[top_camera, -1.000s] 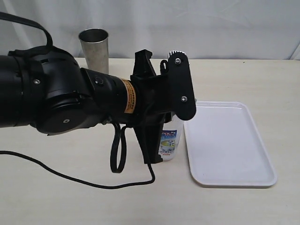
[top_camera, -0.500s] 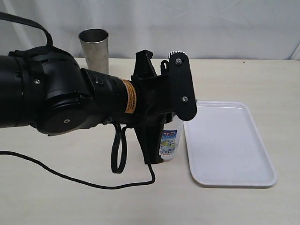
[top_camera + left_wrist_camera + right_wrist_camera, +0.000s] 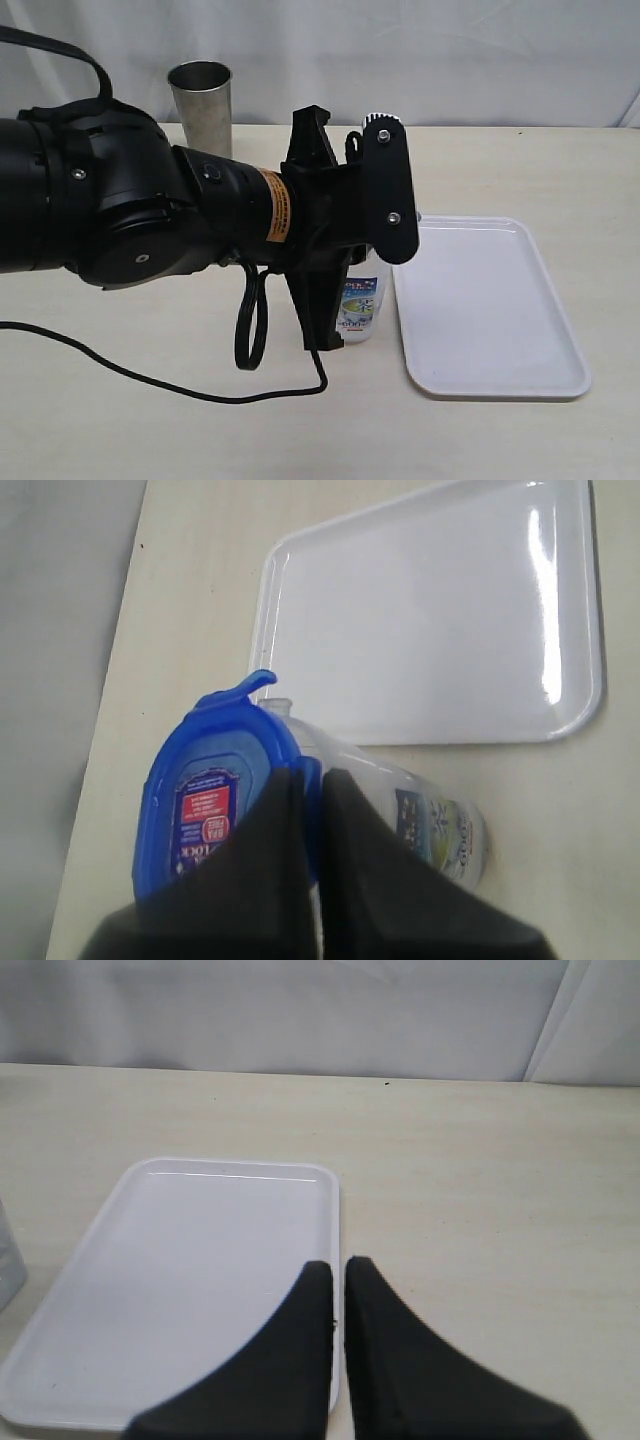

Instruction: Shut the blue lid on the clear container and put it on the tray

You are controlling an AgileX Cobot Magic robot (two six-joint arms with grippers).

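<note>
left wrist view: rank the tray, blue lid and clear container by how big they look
1. tray
2. blue lid and clear container look about alike; the lid sits nearer the camera, so unranked

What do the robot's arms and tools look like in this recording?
The left arm is a bulky, rounded black housing with silver screws, an orange-yellow label band and a flat black plate held by two screws. A black cable loops beneath it. The left tool and right tool each have two matte black, wedge-shaped fingers tapering to narrow tips. The right arm itself is out of view.
</note>
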